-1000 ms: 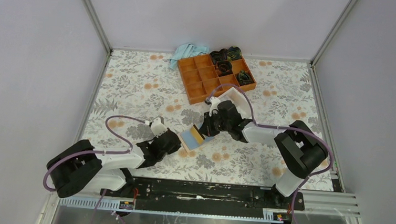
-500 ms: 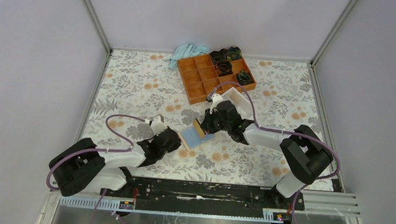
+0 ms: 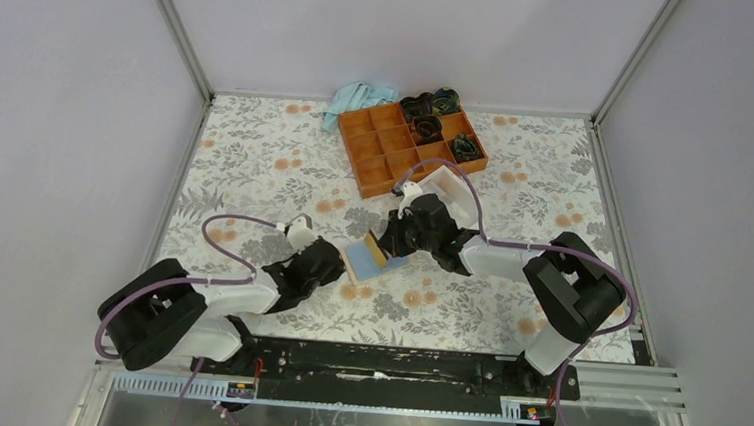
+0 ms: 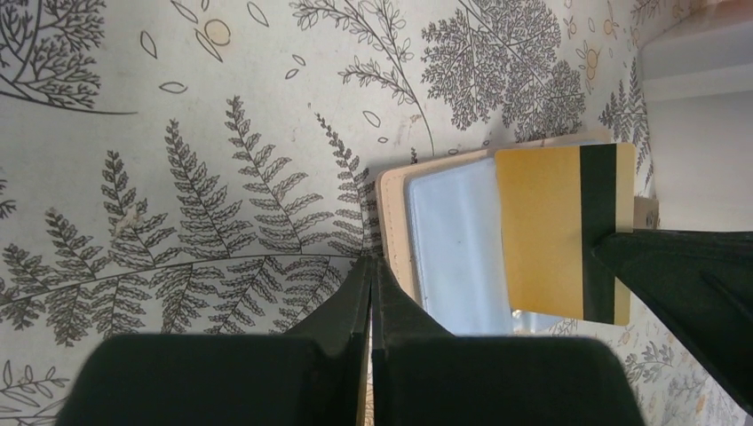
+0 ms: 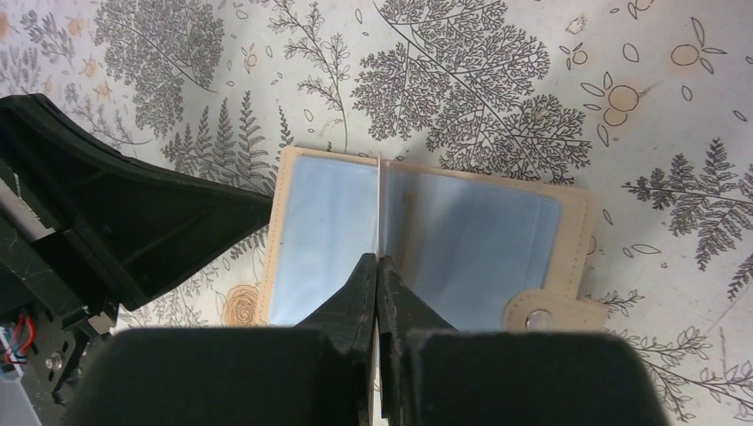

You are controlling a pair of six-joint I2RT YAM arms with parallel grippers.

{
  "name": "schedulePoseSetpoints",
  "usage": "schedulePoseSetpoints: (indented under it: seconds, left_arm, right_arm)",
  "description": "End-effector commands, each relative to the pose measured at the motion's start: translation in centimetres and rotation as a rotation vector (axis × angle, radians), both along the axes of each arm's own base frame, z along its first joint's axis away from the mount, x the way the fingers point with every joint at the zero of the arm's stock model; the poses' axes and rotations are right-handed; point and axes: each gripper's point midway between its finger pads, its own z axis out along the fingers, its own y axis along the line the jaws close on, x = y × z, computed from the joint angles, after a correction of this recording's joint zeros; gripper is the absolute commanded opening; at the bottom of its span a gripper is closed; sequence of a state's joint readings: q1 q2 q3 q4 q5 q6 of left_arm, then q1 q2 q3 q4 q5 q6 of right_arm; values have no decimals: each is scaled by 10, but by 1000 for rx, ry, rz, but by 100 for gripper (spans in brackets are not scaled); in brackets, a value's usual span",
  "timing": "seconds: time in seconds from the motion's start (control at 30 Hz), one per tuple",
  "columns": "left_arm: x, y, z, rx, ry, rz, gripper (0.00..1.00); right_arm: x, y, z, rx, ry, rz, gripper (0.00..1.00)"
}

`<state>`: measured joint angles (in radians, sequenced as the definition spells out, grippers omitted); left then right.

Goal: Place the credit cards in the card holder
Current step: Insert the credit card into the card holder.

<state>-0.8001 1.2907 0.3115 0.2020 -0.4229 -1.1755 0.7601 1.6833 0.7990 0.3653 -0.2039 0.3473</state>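
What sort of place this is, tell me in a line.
Probably a robot test cell: a left arm and right arm bolted to a rail, plain grey walls in a metal frame, and a floral-covered table with an orange tray.

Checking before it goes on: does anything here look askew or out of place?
Nothing spilled or damaged. One oddity: the gold card in the right claw stands on edge across the open wallet, not lying flat.
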Motion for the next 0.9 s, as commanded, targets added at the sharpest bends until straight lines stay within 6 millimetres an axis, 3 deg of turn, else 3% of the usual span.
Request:
schedulePoseSetpoints:
  seconds: [0.0, 0.57, 0.87]
  left_arm:
    - [-6, 12, -18, 90, 49, -18, 0]
    - [-7, 19, -27, 118, 76, -19, 0]
    - [-14, 40, -12, 139, 42, 24, 2]
  right_arm:
    - [-9, 14, 3, 77, 35, 17, 0]
    - [-11, -7, -13, 0, 46, -97, 0]
    - [-1, -5, 18, 10, -23, -106, 0]
